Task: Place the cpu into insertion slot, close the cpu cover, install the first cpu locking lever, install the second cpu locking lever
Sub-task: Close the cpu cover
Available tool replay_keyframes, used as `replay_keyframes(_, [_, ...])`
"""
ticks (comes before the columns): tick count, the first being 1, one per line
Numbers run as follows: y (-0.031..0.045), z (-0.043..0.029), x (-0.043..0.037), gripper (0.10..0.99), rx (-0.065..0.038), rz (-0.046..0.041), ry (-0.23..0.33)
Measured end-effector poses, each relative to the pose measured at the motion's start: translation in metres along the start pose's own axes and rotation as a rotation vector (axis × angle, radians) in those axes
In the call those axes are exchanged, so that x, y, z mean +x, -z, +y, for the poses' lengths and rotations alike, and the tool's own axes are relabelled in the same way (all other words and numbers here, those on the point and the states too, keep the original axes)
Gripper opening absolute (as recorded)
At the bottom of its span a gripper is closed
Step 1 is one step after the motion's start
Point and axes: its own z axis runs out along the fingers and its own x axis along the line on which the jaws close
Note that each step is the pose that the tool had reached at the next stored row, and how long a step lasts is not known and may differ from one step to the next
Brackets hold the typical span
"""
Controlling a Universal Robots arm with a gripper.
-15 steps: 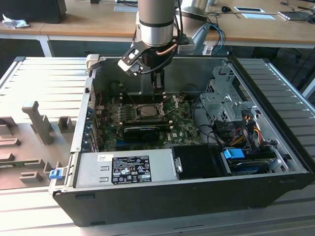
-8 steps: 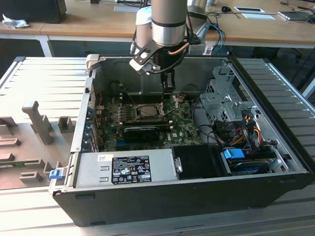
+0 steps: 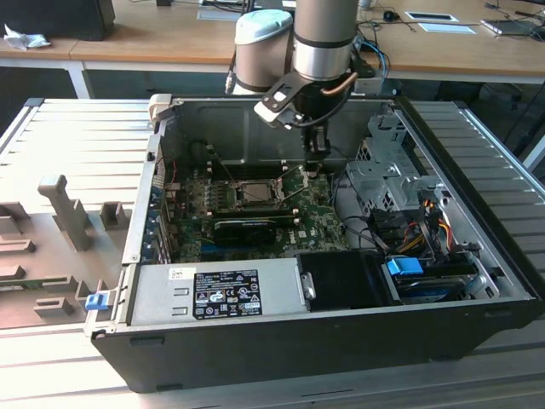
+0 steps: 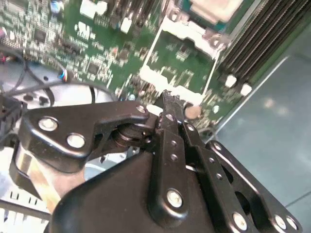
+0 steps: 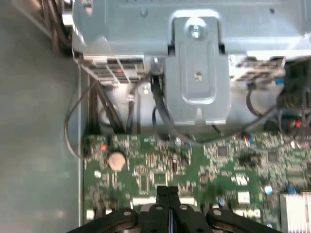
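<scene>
The claw [image 4: 167, 103], closed on nothing, hangs just beside the flipped-open cpu cover [image 4: 187, 33], on the exterior view's right of the insertion slot [image 3: 255, 192] where the cpu [image 4: 214, 6] seems seated; tip the cover over gently and squarely.

Matt black metal gripper [image 4: 167, 99] links, bright screws [image 4: 174, 197]; glossy green board [image 3: 317, 204]; dull grey sheet-metal case [image 3: 255, 128]; pale wooden desk [image 3: 170, 34] at twelve o'clock.

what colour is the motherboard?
Green. The motherboard shows best in the first wrist view.
</scene>
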Motion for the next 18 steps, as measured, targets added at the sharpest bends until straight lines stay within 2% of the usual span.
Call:
replay_keyframes(4, [-0.0081,0.0091,0.0020,0.106,0.002,0.0004,0.006])
replay_keyframes(6, [-0.0120,0.0089,0.0023,0.106,0.003,0.0006,0.006])
replay_keyframes(10, [-0.0145,0.0084,0.0023,0.106,0.022,-0.0003,0.006])
replay_keyframes(13, [-0.0141,0.0031,0.0021,0.106,0.022,-0.0001,0.006])
replay_keyframes(18, [-0.0141,0.0013,0.0021,0.106,0.022,0.0000,0.007])
